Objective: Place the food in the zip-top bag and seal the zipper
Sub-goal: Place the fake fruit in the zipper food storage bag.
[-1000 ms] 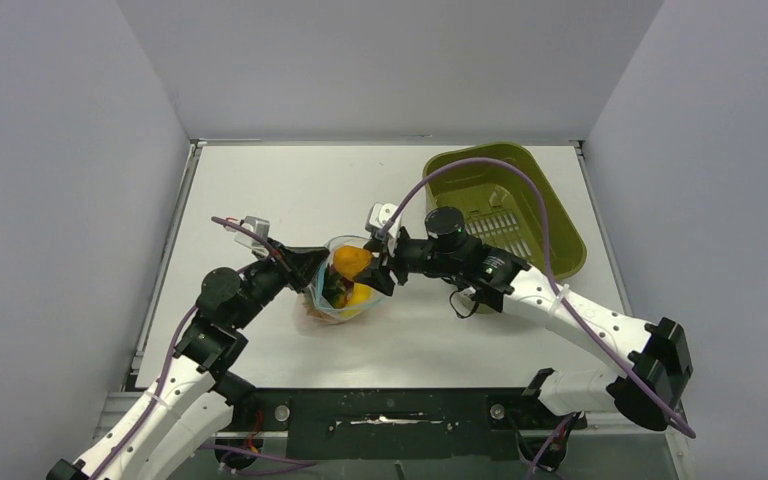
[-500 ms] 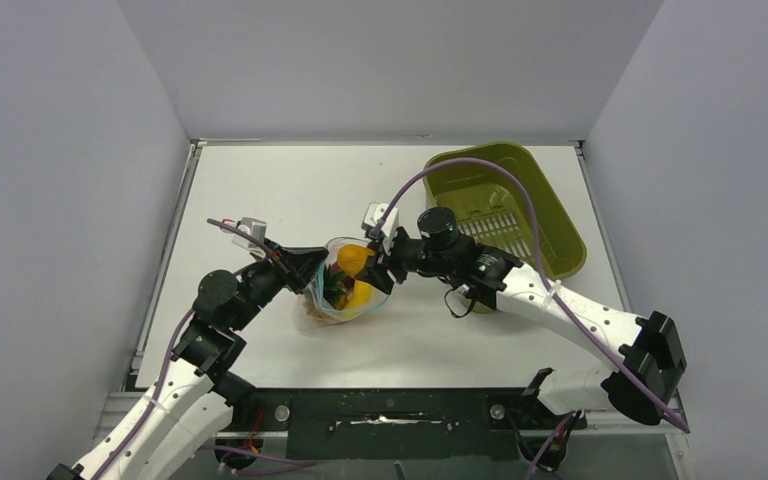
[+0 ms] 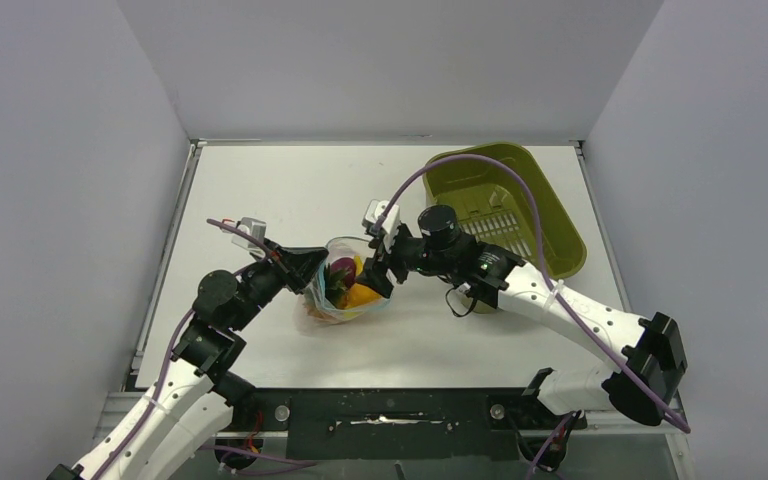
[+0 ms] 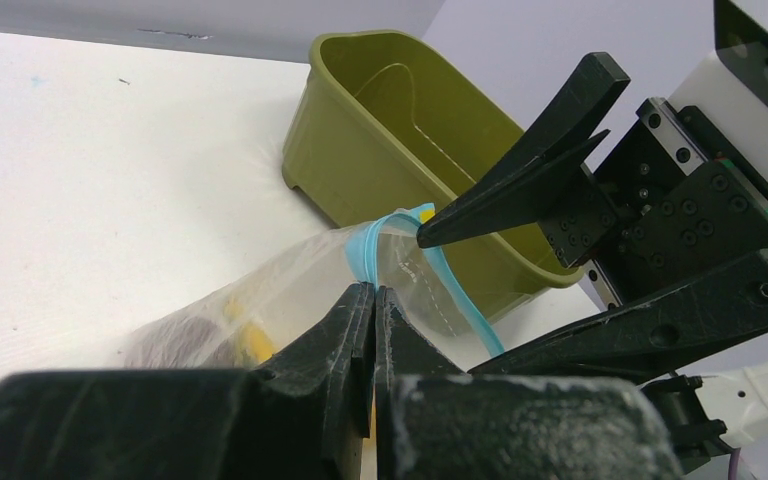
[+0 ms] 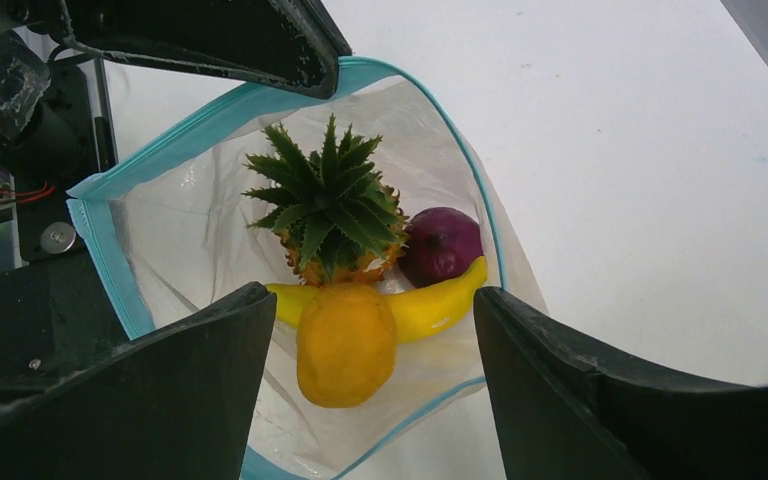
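The right gripper (image 5: 372,298) has just dropped the yellow-orange piece (image 5: 345,345). Its jaws now stand spread over the bag (image 5: 190,230), where the piece lies with the pineapple (image 5: 330,215), banana (image 5: 440,300) and purple piece (image 5: 442,245). The left gripper (image 4: 373,300), jaws pressed together, pinches the rim by the zipper (image 5: 110,265). The bag is still open, and the basin (image 4: 360,150) is partly hidden.

A robotics lab test cell is indicated. A white tabletop (image 3: 260,190) is boxed in on three sides by plain grey partition walls (image 3: 60,200). Two white-and-black robot arms, the left arm (image 3: 175,400) and the right arm (image 3: 580,315), are bolted to a black metal rail (image 3: 390,410) at the near edge and are trailed by purple cables (image 3: 472,158). Plastic toy food (image 5: 345,345) and an olive-green basin (image 3: 558,225) are set out as props.
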Controlling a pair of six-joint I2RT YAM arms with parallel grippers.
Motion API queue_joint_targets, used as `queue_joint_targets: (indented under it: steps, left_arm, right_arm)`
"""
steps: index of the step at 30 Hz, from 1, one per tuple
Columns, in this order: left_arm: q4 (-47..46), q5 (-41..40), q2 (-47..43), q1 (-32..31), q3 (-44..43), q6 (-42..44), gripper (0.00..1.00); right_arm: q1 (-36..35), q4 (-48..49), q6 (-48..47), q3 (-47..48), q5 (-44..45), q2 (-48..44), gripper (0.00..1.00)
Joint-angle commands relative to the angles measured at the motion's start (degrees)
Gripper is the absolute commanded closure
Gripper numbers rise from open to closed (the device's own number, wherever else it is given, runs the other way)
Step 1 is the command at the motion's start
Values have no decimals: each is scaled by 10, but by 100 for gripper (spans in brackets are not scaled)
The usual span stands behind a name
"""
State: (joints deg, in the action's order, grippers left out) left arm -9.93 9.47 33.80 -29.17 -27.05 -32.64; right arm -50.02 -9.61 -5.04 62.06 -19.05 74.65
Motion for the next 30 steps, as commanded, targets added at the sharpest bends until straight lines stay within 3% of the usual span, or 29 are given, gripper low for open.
queue_joint_targets:
  steps: [1,6,11,22,30]
  left_arm:
    - [-32,6,-9,-3,-19,-3,100]
    - [-29,5,-10,-3,-16,0,100]
    - [-24,5,-15,-3,-11,6,100]
    - [-16,7,-25,-3,-7,13,100]
    - [-7,7,-41,-3,1,10,100]
  right_arm:
    - [-5,4,17,25,1,-28,27]
    - [-5,-26,52,53,29,-50,28]
    - [5,-77,94,57,121,-82,29]
    - [104,-219,169,49,263,-115,38]
    - [140,-275,187,49,333,-85,39]
